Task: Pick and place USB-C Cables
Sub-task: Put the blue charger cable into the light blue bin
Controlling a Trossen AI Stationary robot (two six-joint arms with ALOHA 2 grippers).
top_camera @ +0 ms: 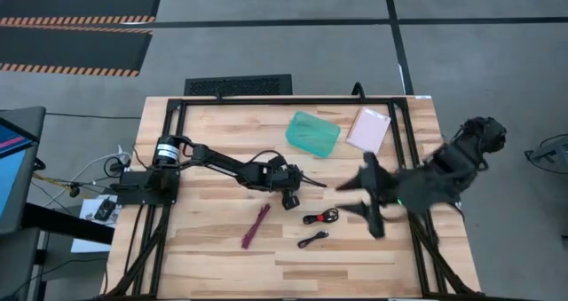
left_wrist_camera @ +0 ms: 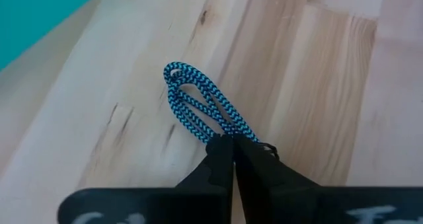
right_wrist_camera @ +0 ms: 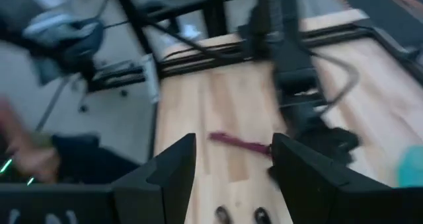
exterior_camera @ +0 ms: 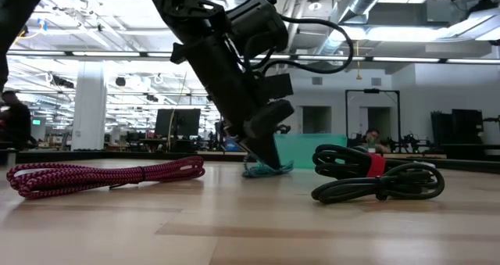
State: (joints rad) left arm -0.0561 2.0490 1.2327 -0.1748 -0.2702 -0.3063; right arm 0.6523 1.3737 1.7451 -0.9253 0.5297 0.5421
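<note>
Pinching the light blue cable, left fingers mid-table.

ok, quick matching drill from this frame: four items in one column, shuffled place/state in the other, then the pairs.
Items
1. light blue cable
2. magenta cable
3. teal tray
4. right gripper

States
A. open, above the table
B. lies loose, left of the black cables
C. pinched in the shut left gripper
D. at the table's far side, beside the pink packet

Pairs: 1-C, 2-B, 3-D, 4-A
</note>
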